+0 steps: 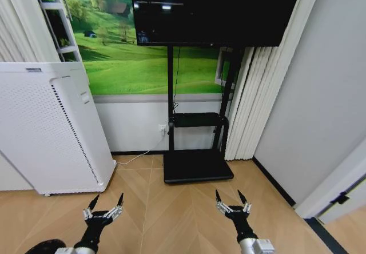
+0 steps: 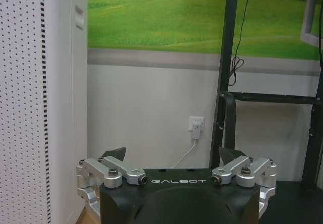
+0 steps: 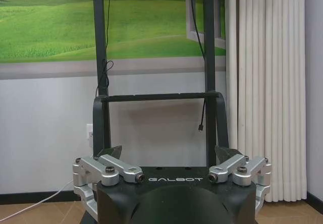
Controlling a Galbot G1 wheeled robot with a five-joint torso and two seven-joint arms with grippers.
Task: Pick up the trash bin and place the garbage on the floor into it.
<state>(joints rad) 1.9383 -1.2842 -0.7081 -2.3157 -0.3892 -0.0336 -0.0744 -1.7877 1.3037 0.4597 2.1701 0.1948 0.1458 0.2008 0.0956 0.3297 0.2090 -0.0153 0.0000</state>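
Left hand (image 1: 107, 199) and right hand (image 1: 230, 195) hover above the floor (image 1: 171, 208) (both spread wide, empty).

Screen (image 1: 211, 8) top beyond the head view's edge

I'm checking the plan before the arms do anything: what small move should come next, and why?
Probably turn the base to look around. Both the left claw and right claw hang open and empty over bare floor, facing the white appliance and TV stand; no bin or litter lies ahead to reach for.
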